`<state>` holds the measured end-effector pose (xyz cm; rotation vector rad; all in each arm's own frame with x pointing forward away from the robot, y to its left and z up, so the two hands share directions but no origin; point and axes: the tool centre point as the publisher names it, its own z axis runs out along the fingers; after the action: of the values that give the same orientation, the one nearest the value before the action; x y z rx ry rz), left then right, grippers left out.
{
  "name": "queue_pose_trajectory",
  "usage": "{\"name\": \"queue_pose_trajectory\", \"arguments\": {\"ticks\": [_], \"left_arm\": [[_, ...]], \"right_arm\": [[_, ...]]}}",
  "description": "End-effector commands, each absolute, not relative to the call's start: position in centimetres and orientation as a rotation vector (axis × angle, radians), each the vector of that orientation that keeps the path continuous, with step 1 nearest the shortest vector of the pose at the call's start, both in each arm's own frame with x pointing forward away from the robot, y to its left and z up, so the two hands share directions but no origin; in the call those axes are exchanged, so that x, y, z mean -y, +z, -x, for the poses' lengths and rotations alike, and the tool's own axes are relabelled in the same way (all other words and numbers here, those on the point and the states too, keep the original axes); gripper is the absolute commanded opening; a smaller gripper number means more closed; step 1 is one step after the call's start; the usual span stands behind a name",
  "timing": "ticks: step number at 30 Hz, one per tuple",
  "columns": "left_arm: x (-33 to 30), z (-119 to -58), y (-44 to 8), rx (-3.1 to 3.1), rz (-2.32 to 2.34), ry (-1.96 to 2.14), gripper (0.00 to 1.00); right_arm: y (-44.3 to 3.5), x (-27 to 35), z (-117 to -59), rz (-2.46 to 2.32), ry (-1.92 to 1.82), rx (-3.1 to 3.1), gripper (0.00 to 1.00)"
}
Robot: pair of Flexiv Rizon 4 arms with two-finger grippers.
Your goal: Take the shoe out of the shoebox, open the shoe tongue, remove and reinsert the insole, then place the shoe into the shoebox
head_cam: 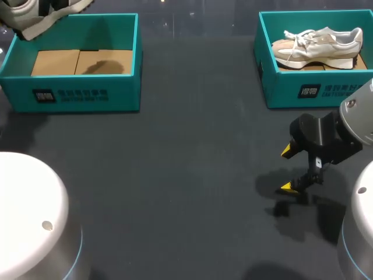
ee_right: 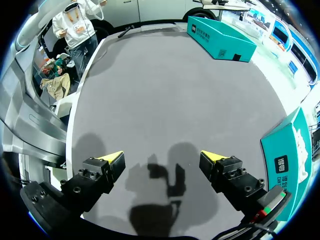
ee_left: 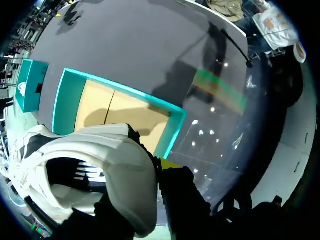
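**solemate:** Quick one; where is the held shoe (ee_left: 120,170) reckoned to be right now, and how should the put-in be finished off?

**gripnerd:** It's seen up above the far left corner of the left shoebox (head_cam: 116,96), clear of the cardboard floor; the put-in looks nearly done, though nothing is set down yet. The left jaws are taken to be clamped on the rim of the shoe's opening. Only one yellow tip (ee_left: 170,163) is shown beside that rim, the other being hidden by the shoe; so that's judged from the shoe hanging in the air, not seen outright.

**solemate:** And the right side?

**gripnerd:** The right jaws are spread wide with nothing in them, low over the bare surface (head_cam: 186,163), just in front of the right shoebox (head_cam: 303,93), where the other shoe (head_cam: 317,46) is lying. For a clean job, the held shoe should probably be carried over the box wall with height to spare; then lowered into the left shoebox and set sole-down, opening up. The clamp shouldn't be eased until the sole is flat.
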<state>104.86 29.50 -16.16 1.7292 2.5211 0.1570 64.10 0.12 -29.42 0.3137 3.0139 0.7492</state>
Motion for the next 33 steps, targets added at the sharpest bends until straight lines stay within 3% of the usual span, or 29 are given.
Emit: {"name": "queue_pose_trajectory", "arguments": {"ticks": [1, 10, 18, 33], "left_arm": [[-29.9, -107.0, -15.7, -2.491, -1.924, 0.077, 0.0], [-29.9, -107.0, -16.4, -2.457, -1.971, 0.103, 0.0], [-30.7, -108.2, -20.0, -2.436, -2.035, 0.396, 0.0], [-31.0, -108.1, -22.0, -2.376, -2.151, 0.374, 0.0]], "right_arm": [[-29.5, -0.2, -64.0, -0.315, 0.745, -3.012, 1.0], [-29.5, -0.2, -64.0, -0.315, 0.745, -3.012, 1.0], [-29.5, -0.2, -64.0, -0.315, 0.745, -3.012, 1.0], [-29.5, -0.2, -64.0, -0.315, 0.745, -3.012, 1.0]]}}
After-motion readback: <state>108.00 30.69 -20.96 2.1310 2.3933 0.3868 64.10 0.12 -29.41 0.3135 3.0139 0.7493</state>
